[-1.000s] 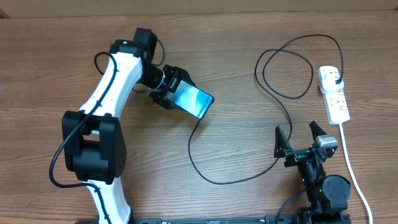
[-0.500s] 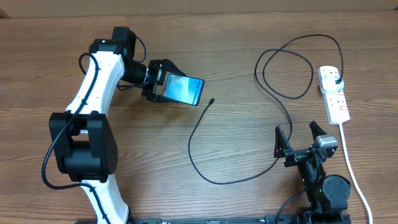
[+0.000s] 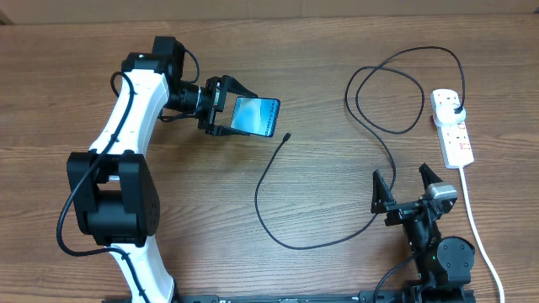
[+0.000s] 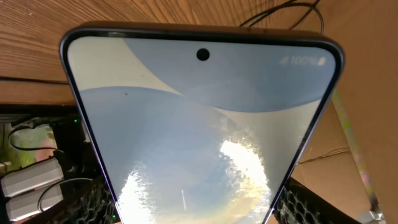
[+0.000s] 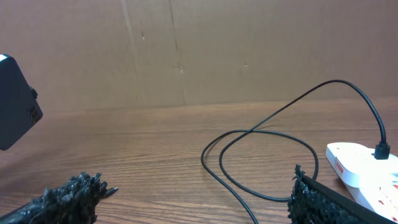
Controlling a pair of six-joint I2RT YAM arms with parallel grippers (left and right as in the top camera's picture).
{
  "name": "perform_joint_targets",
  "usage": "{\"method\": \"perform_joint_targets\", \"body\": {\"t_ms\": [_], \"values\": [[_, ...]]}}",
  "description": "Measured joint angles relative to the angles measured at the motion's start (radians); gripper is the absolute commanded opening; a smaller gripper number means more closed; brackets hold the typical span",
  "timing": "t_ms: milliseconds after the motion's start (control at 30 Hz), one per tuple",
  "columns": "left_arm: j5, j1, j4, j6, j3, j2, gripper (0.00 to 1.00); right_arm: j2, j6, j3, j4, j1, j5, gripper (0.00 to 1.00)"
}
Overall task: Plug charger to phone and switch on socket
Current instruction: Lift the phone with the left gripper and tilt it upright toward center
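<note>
Looking down from the overhead cam first: the left gripper point(image 3: 229, 108) is clamped on one short end of the phone point(image 3: 257, 116). The phone's long axis runs roughly left-right, with the free end pointing toward the right arm. The charger's connector tip point(image 3: 288, 135) lies loose on the wooden table point(image 3: 337, 278), just below-right of that free end and not touching it. From there the thin, floppy black cable point(image 3: 295, 244) curls down and around, then loops up to the plug point(image 3: 455, 108) seated in the white plastic power strip point(image 3: 452, 130). The right gripper point(image 3: 407, 187) sits with its jaws spread, holding nothing, well apart from the tip. So the left one is nearer, but it's busy.

Left wrist cam: it's basically all glossy glass, a pale blue screen with glare and a punch-hole camera point(image 4: 203, 55) at the far end. My guess is the port edge is down by the jaws.

Right wrist cam: rough black fingertips point(image 5: 68, 198) frame the cable loop point(image 5: 261, 134), with the phone's dark back point(image 5: 15, 112) hanging above the table. Can't tell whether the switch is on.
</note>
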Motion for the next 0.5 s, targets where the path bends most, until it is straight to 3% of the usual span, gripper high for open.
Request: {"method": "perform_joint_targets", "body": {"t_ms": [500], "values": [[0.118,0.0,0.0,-0.022,0.0,0.0,0.54,0.0,0.046,0.0,0.0,0.0,0.0,1.0]]}}
